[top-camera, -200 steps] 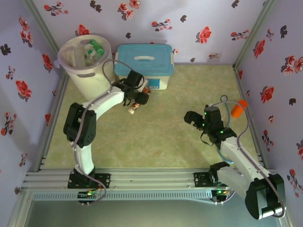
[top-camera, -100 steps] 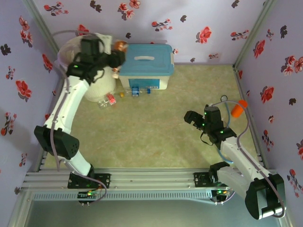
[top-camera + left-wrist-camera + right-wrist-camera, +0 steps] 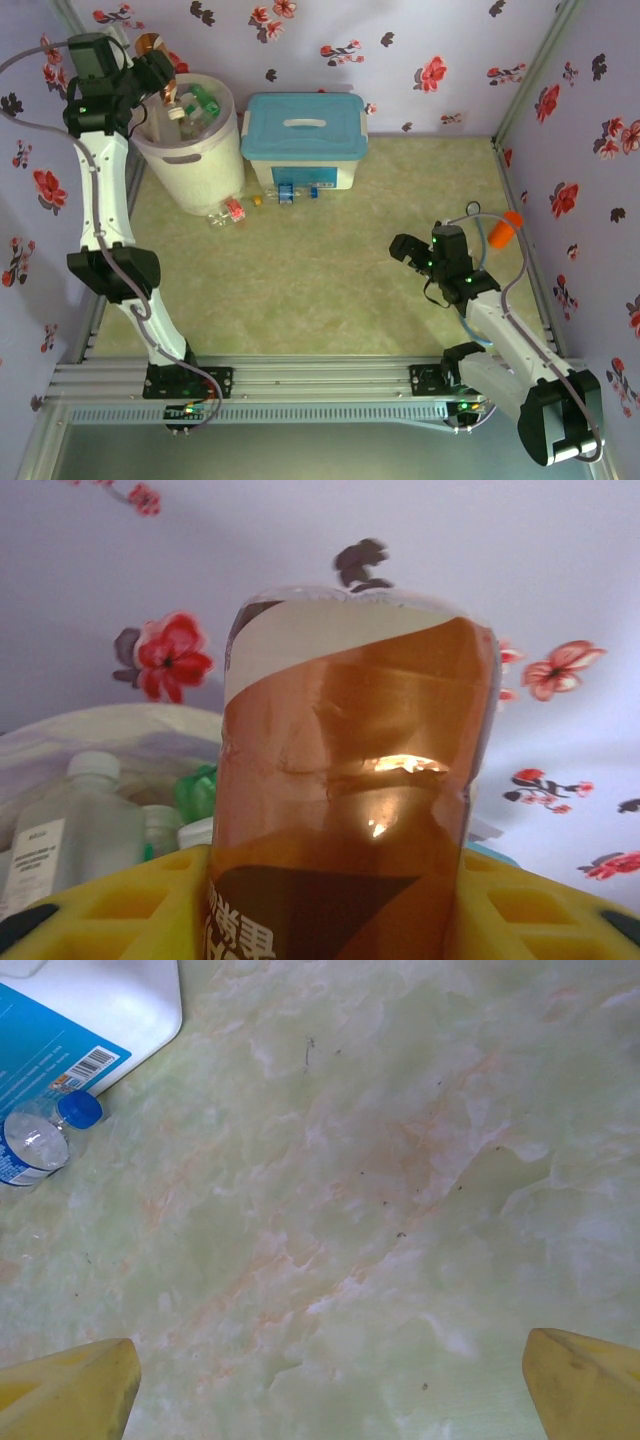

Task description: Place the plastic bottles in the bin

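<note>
left hand (image 3: 150, 78) just swung up off the surface (image 3: 330, 270) and now has the amber bottle (image 3: 350, 780) clamped over the bin's (image 3: 185, 158) far rim, ready to drop; right hand (image 3: 405, 250) idles wide open, empty.

A robot test booth in a lab, this: flower-papered panels (image 3: 330, 40) box in a marble-patterned tabletop (image 3: 330, 290), and the left arm (image 3: 98, 190) and right arm (image 3: 505, 330) stand bolted to slotted aluminium rails (image 3: 320, 385) along its near edge.
</note>
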Action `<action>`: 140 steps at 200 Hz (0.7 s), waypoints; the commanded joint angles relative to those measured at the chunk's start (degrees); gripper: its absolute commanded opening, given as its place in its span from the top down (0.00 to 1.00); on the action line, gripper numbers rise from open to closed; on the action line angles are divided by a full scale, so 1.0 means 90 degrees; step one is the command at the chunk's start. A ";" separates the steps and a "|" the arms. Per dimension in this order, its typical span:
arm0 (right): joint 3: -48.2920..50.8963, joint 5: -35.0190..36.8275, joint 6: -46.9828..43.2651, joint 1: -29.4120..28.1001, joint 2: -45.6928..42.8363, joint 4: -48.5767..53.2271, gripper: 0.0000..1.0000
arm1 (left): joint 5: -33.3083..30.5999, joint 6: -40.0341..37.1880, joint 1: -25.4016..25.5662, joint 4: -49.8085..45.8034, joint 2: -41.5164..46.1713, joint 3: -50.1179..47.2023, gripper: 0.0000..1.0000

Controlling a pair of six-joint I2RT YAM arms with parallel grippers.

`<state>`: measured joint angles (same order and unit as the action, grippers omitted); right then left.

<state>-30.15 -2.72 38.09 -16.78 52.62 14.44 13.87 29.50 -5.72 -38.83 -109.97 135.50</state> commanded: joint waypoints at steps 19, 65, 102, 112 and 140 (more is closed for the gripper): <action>0.0108 0.0234 -0.0049 -0.0024 -0.0125 -0.0057 0.01 | -0.0191 0.0211 -0.0049 -0.0773 -0.0550 0.0382 0.90; 0.0123 0.0308 -0.0101 -0.0021 -0.0243 0.0056 0.01 | -0.0657 -0.0226 0.0047 -0.0744 -0.0602 -0.0234 0.87; 0.0108 0.0312 -0.0101 -0.0023 -0.0217 0.0046 0.01 | -0.0965 -0.0450 0.0229 -0.0708 -0.0705 -0.0599 0.81; 0.0105 0.0303 -0.0102 -0.0021 -0.0219 0.0046 0.01 | -0.0939 -0.0505 0.0289 -0.0678 -0.0747 -0.0665 0.73; 0.0063 0.0302 -0.0103 -0.0024 -0.0280 0.0131 0.01 | -0.0636 -0.0804 0.0438 -0.0769 -0.0810 -0.0664 0.46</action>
<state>-29.89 -1.41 37.93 -16.78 51.16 14.59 6.85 26.17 -3.05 -44.93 -116.36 129.67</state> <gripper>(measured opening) 0.988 0.483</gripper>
